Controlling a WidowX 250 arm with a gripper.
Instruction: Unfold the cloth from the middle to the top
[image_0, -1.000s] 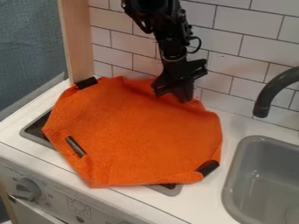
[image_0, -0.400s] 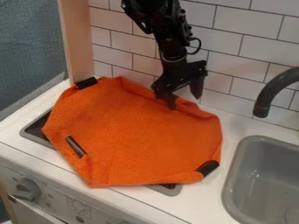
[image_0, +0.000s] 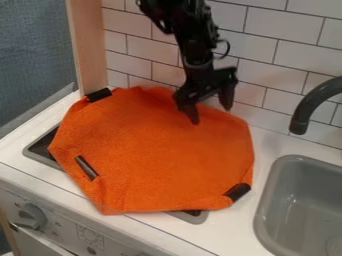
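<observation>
Fingers (image_0: 192, 114) wide apart at the far edge of the orange cloth (image_0: 157, 162), near the tiled wall (image_0: 267, 67).

Over the stove top (image_0: 43, 145) on the counter (image_0: 227, 227) lies the cloth (image_0: 157, 155), the sink (image_0: 307, 200) to its right, the wall (image_0: 277, 70) behind both.

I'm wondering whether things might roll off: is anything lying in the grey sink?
No, the sink shows only its bare grey walls and floor.

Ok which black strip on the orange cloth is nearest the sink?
The lower-right strip; the upper-left strip and lower-left strip are farther away.
</observation>
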